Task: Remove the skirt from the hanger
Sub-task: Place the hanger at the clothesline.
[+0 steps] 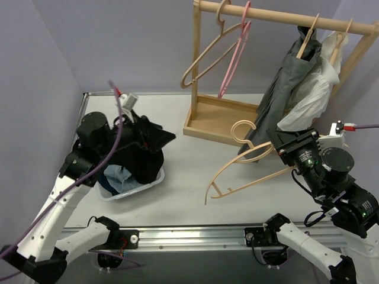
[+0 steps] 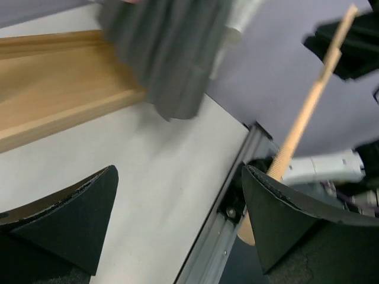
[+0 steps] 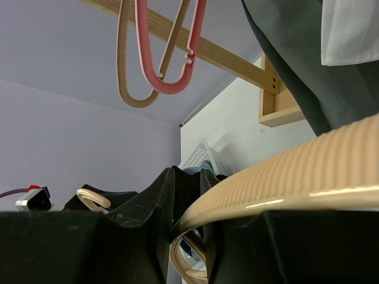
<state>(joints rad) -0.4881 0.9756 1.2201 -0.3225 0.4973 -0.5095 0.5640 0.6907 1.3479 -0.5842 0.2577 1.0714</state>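
Right pincer (image 1: 275,149) is pressed together on a bare pale-wood clothes hanger (image 3: 308,171), holding it high over the white counter (image 1: 177,195) just in front of the rack, so its grip is not on the garment. The long mid-grey pleated skirt (image 1: 283,100) hangs toward the right end of the wooden rack rail (image 1: 278,15). It is draped from its own pale natural-wood hanger with a hook (image 1: 308,36), and its hem is down near the rack's wooden base tray (image 1: 219,118). A white ruffled blouse (image 1: 311,94) hangs touching the skirt on its right, and a pink plastic hanger (image 1: 232,65) hangs toward the rail's left end. Well apart on the far left, the left pincer (image 2: 177,168) is spread and empty above a white plastic basket (image 1: 155,180) that holds light-blue denim. By my reading the removal proper has not begun, since the skirt sits on its hanger. The next move calls for the right pincer to set down the bare hanger, or for the left to cross over. One pincer should then steady the skirt's hanger while the other takes the waistband and slides it off, without dragging the blouse along.
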